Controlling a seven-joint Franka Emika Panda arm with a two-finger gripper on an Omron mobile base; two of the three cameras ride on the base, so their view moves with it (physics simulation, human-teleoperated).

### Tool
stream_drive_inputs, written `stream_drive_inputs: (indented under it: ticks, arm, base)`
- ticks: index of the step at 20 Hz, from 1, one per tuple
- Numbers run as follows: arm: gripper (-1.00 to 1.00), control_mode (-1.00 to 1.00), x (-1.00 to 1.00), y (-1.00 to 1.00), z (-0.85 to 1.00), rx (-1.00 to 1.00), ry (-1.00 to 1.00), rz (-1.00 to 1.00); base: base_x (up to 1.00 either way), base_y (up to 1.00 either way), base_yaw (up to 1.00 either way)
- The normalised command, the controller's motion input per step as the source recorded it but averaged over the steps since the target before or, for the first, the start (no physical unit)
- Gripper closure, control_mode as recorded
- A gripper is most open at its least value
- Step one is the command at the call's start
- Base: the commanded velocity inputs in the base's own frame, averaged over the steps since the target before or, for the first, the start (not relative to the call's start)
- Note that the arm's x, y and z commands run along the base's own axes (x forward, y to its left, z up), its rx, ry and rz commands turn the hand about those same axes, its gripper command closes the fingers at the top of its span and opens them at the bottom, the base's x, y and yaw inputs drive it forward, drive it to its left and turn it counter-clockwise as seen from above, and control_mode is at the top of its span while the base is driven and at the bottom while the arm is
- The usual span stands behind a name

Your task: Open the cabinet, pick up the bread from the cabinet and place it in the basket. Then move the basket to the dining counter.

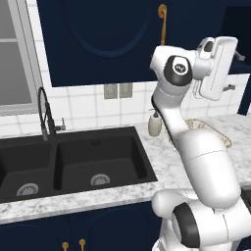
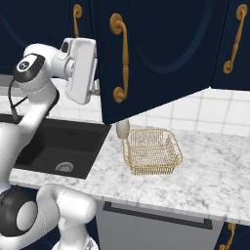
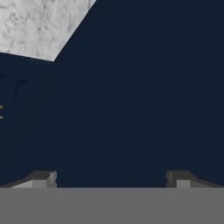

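Above the marbled surface [image 2: 215,171] hangs the cabinet [image 2: 161,49], its navy door swung out toward me, the lower edge jutting over the sink's [image 1: 73,162] right rim in the right base view. My arm [image 1: 196,157] rises from the base, bends at the elbow and lifts the hand high, level with the door's bottom corner; the claw [image 3: 111,177] points into dark navy panel, tips spread wide with nothing between them. Marble shows past a slanted door edge at the hand view's upper left. Open surface lies right of the basket [image 2: 152,150] and in front of it. That golden wire basket sits on the marble just beside a small soap bottle [image 2: 122,129], under the door's edge. I cannot see the bread.
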Motion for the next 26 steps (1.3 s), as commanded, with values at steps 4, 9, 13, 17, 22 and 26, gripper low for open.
stream_drive_inputs:
  ticks: [4,9,13,17,22,26]
  arm:
    - [-1.00,-1.00,-0.46,-1.00,-0.09,-0.05,0.03,-0.22]
    - [-1.00,-1.00,-0.95,-1.00,0.00,0.07,-0.03,-0.07]
    - [-1.00,-1.00,-0.66,-1.00,-0.03,0.17,-0.08,-0.01]
    - [-1.00,-1.00,-0.54,-0.92,0.00,0.16,-0.12,0.02]
    - [-1.00,-1.00,-0.12,0.61,-0.16,0.06,-0.06,0.02]
    - [-1.00,-1.00,0.43,1.00,-0.64,0.00,0.00,0.00]
  base:
    - [0.00,0.00,0.00]
    - [0.00,0.00,0.00]
    - [0.00,0.00,0.00]
    - [0.00,0.00,0.00]
    - [0.00,0.00,0.00]
    - [0.00,0.00,0.00]
